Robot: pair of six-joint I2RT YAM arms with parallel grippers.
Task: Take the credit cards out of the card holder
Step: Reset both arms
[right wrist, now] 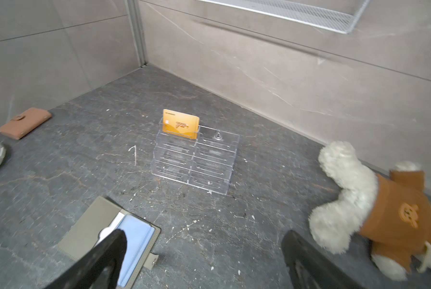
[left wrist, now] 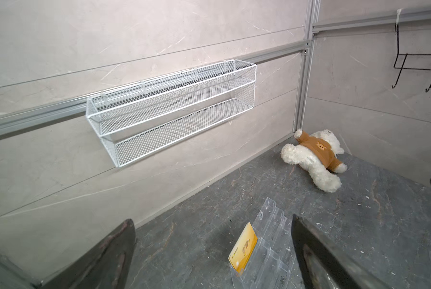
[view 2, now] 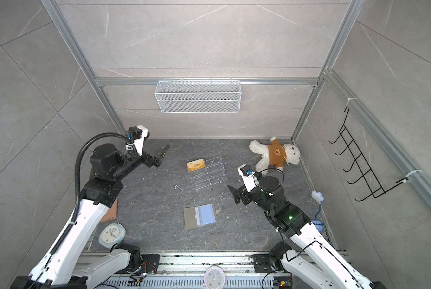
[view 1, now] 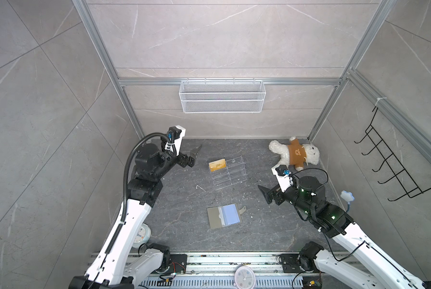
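The wallet [view 1: 224,216] is lying open at the front, blue panel facing up. Beyond it, the right gripper [view 1: 266,195] is hovering, jaws spread wide and gripping nothing. Farther back, a card [view 1: 217,165] is standing in the stand's [view 1: 230,175] rear tier, the left gripper [view 1: 194,156] hovering near it, jaws released.

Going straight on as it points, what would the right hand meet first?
Likely the clear acrylic stand ahead of the right hand; depth is unclear, so the tabletop might come first.
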